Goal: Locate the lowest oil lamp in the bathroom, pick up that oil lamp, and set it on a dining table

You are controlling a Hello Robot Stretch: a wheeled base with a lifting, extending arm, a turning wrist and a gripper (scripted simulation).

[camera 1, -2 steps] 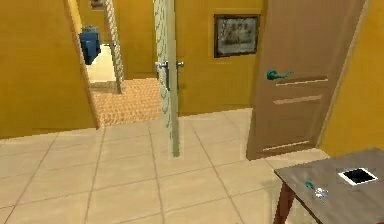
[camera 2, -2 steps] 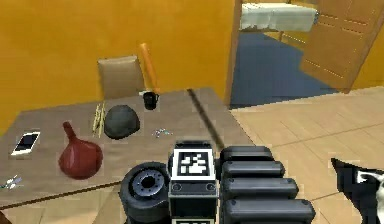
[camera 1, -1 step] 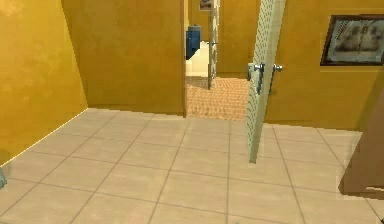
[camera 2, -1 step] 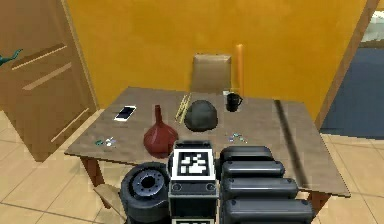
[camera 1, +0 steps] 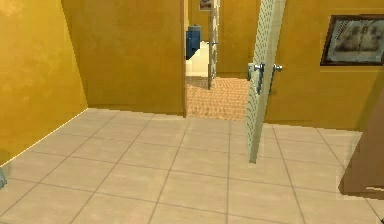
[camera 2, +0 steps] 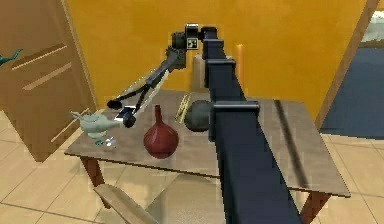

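The arm [camera 2: 240, 130] is reaching out over the table [camera 2: 295, 135]. The gripper [camera 2: 120, 108] is hanging right by the pale lamp [camera 2: 93, 122], at the table's left end in the arm side view. I cannot tell if the gripper is wide or narrow, or if it is holding anything.

I am guessing the step is about the lamp at that spot, either taking it or setting it down. To do it well, the robot should be going slow and moving straight up or down. It should be steering clear of the red vase [camera 2: 160, 135] just beside the lamp, and of the table's edge, which is near.

The lamp is standing on its foot. Its long way is running left to right in that view. Its thin spout seems to be pointing left, away from the vase.
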